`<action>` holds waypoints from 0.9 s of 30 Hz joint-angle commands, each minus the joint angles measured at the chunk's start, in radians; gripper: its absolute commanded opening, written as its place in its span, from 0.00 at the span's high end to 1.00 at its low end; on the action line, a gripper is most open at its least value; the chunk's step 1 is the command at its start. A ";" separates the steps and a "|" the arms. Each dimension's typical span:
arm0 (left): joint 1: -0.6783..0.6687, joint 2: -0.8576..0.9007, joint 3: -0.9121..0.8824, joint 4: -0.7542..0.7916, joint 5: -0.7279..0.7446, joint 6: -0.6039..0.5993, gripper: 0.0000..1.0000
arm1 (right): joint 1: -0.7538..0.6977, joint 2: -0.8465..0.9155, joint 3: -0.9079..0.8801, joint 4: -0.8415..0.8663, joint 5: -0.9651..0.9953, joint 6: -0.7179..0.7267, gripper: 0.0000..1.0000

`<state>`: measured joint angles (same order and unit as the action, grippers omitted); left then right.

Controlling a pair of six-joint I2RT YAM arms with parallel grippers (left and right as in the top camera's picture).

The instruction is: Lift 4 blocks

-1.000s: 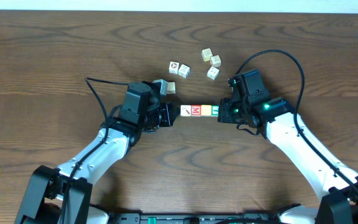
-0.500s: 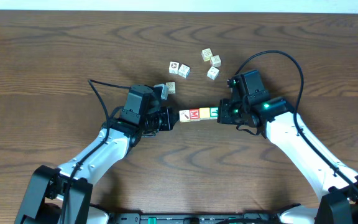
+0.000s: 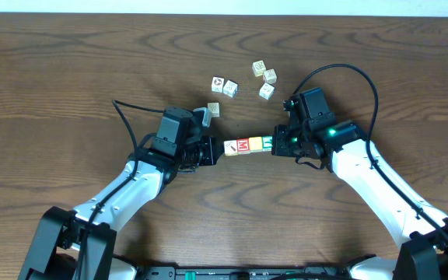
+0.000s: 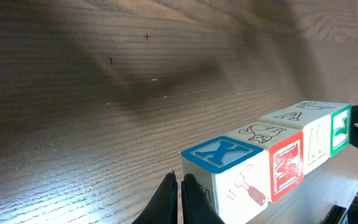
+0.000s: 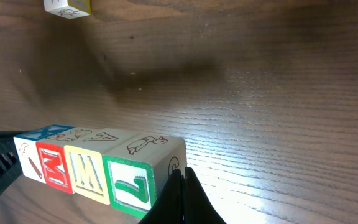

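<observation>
A row of four small wooden cubes with coloured letter faces (image 3: pixel 249 144) hangs above the dark wooden worktop (image 3: pixel 68 70). It is pinched end to end between the left claw (image 3: pixel 218 149) and the right claw (image 3: pixel 274 143), each with its fingers closed together.

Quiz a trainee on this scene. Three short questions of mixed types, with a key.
1. True or false: the left gripper is open.
2. Which block in the row touches the right gripper? A red, B green, C yellow.
3. Fill in: the two grippers press ___ blocks together end to end.
Key: 1 false, it is shut; 2 B, the green block; 3 four.
</observation>
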<state>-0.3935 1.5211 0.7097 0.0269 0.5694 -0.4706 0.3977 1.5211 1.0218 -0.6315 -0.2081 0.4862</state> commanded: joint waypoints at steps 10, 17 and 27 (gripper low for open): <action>-0.076 -0.019 0.035 0.029 0.126 0.017 0.93 | 0.076 0.016 0.008 0.000 -0.185 -0.005 0.99; -0.076 -0.019 0.035 0.029 0.126 0.016 0.93 | 0.076 0.018 0.006 -0.001 -0.185 -0.005 0.99; -0.080 -0.019 0.035 0.029 0.124 0.009 0.93 | 0.076 0.074 0.003 0.004 -0.189 -0.005 0.99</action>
<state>-0.4149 1.5211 0.7097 0.0261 0.5434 -0.4706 0.4088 1.5684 1.0214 -0.6540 -0.1699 0.4858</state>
